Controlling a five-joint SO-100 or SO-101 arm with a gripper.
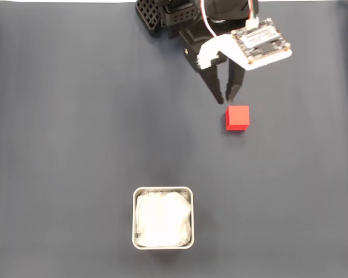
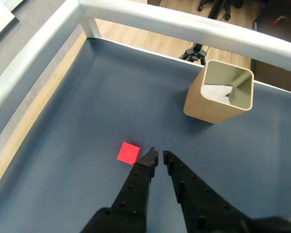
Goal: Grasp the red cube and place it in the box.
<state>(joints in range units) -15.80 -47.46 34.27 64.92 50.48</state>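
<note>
Pincer (image 1: 226, 99) nearly closed, empty, beside red cube (image 1: 237, 117); dark blue mat (image 1: 64, 145), wooden floor (image 2: 150, 41) beyond.

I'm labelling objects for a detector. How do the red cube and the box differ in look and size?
The red cube is solid, bright red and sharp-edged; the box is open-topped, with a pale rim, rounded corners and white paper inside. The cube is much smaller than the box. In the fixed view the cube lies just below the gripper, while the box stands far from it, near the bottom edge. Both rest on the dark blue mat.
</note>
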